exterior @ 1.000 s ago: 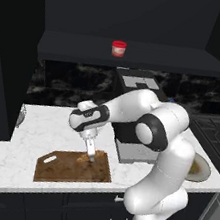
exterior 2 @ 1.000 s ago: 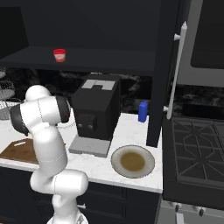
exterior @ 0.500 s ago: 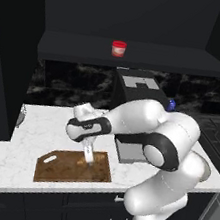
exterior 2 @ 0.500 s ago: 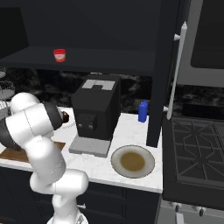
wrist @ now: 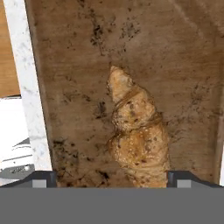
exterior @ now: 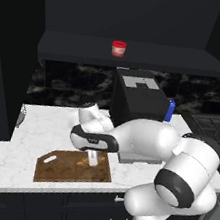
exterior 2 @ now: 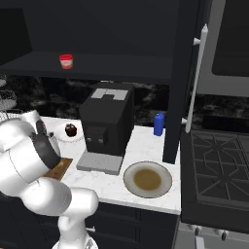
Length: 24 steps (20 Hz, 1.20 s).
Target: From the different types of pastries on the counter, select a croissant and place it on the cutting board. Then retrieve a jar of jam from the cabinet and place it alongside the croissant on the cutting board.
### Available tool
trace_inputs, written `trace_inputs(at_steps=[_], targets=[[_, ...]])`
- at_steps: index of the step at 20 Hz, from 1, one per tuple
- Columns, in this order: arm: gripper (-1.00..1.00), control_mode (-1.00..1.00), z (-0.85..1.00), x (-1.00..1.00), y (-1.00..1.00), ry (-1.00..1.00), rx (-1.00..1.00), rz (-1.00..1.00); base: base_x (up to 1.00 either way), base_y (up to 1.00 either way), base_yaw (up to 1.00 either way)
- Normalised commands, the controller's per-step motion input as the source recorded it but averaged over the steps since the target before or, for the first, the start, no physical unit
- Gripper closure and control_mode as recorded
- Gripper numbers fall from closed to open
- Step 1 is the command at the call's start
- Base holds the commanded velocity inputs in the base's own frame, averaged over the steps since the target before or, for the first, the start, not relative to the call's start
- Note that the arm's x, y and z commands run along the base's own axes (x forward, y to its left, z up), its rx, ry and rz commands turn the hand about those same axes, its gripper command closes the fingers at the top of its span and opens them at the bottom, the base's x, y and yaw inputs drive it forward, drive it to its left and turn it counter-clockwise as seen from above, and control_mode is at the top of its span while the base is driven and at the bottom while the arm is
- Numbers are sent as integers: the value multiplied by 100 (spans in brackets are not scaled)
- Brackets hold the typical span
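The golden-brown croissant point(wrist: 138, 140) lies flat on the dark wooden cutting board point(wrist: 78, 87). My gripper point(wrist: 111, 179) hangs just above it, open, with a fingertip point(wrist: 43, 178) standing wide on either side and not pinching it. From the left base view the gripper point(exterior: 92, 159) points down over the right half of the cutting board point(exterior: 66, 170), which rests on the white marble counter point(exterior: 12, 161). The jar of jam point(exterior: 119, 48), red-lidded, stands on the dark cabinet shelf point(exterior: 156, 56) above. It also shows as the jar of jam point(exterior 2: 66, 61) in the right base view.
A black coffee machine point(exterior: 136, 99) stands right behind the board, with a blue bottle point(exterior: 169, 111) beside it. A dark cupcake point(exterior 2: 71, 130) sits left of the coffee machine point(exterior 2: 107, 121). A plate point(exterior 2: 147, 179) lies near the counter's front, and a stove point(exterior 2: 219, 165) is on the right.
The gripper's jaws have opened and let go of the croissant, which now rests on the board. The arm's elbow has swung down and forward while the hand stayed over the board.
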Motion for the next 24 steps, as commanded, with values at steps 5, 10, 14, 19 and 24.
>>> trace_inputs(at_steps=[5,10,14,19,24], targets=[[-100,-100,40,20,-8,-1,0,0,0,0,0],[-100,-100,20,-10,-5,-8,5,-4,0,0,0],[-100,-100,14,-67,-20,-24,13,-7,0,0,0],[-100,-100,18,-69,-24,-36,5,-15,0,0,0],[-100,-100,33,-17,-37,-3,0,-6,0,0,0]])
